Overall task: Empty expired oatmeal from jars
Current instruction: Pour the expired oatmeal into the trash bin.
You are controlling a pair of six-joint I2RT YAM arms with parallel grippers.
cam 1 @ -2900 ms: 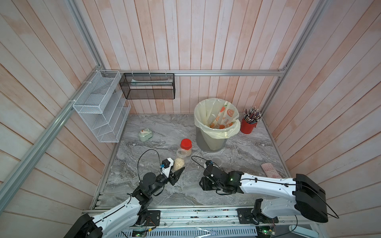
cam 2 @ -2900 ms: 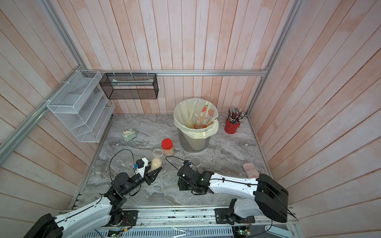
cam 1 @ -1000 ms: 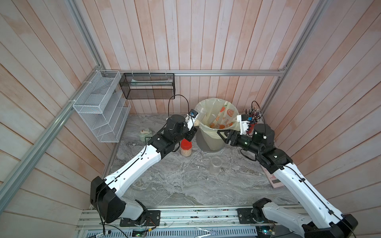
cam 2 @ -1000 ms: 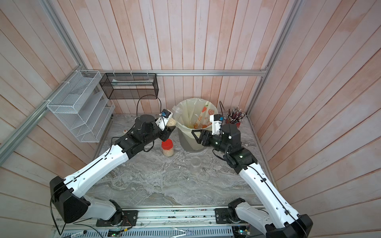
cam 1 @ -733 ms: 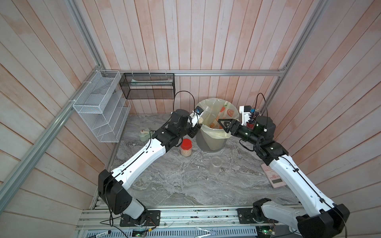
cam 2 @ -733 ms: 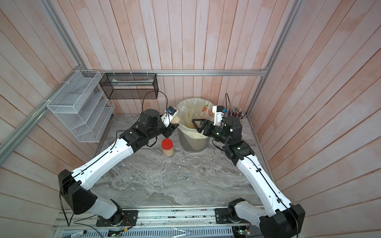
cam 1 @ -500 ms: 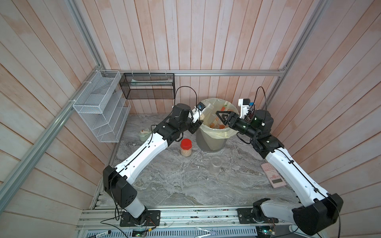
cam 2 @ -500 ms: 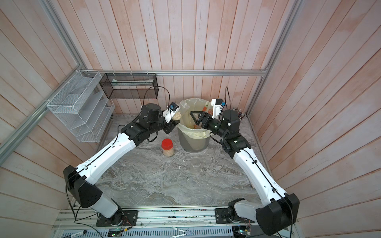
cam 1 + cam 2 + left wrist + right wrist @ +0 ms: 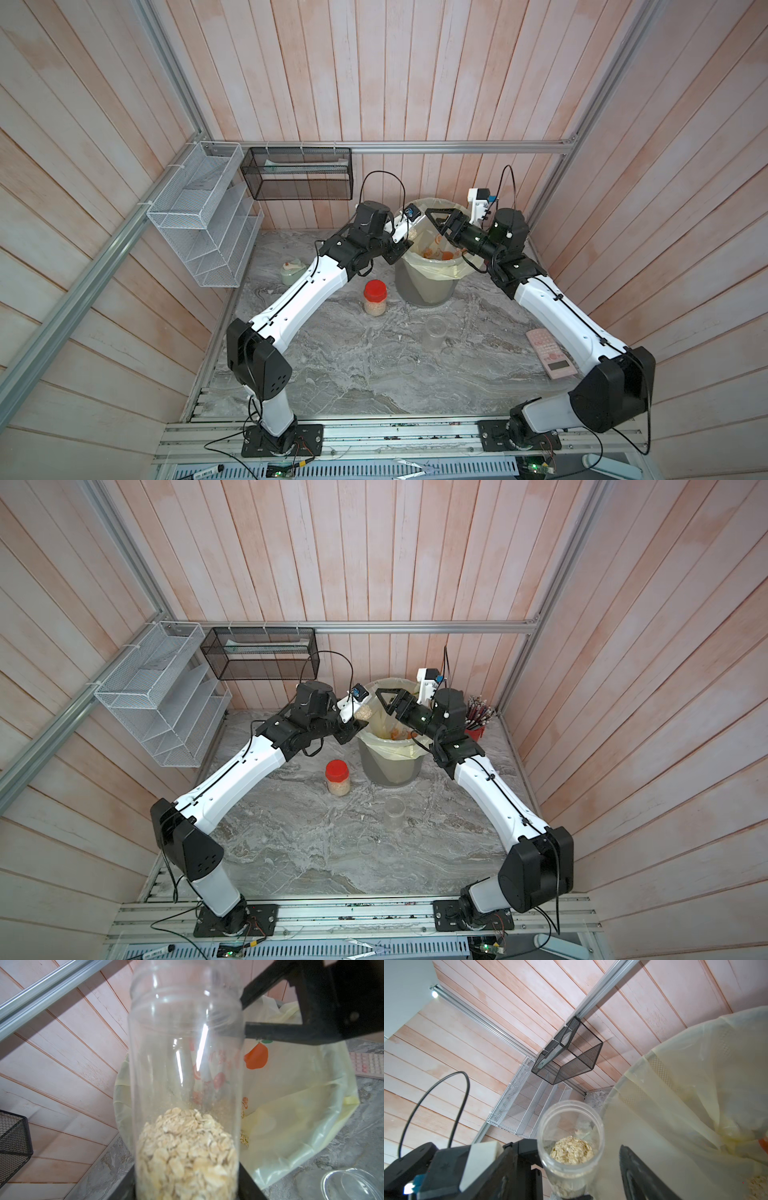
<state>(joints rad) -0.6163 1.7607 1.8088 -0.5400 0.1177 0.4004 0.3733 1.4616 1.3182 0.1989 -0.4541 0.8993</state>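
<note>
Pouring place: grey bin (image 9: 424,291) with a yellowish bag, at the back of the worktop (image 9: 332,374).
Right gripper (image 9: 386,700): spread and empty, above the bin's mouth, near the held jar's rim.
Left gripper (image 9: 185,1185): pinching the lidless jar (image 9: 362,712) low on its body, at the bin's edge on the left arm's side.
Jar direction: the long axis runs out from the left gripper, with the mouth raised and turned toward the bin and the base end lowest.
Jar handling: likely light, thin clear plastic, smooth and a little squashy. A low grip near the base suits it and leaves the mouth free.
Other jars: red-lidded jar (image 9: 375,297) part full, clear jar (image 9: 434,332) empty, both upright on the worktop.
Oatmeal (image 9: 187,1157): dry loose flakes settled at the base end. They should slide out readily once tipped, with some dust clinging to the wall.
</note>
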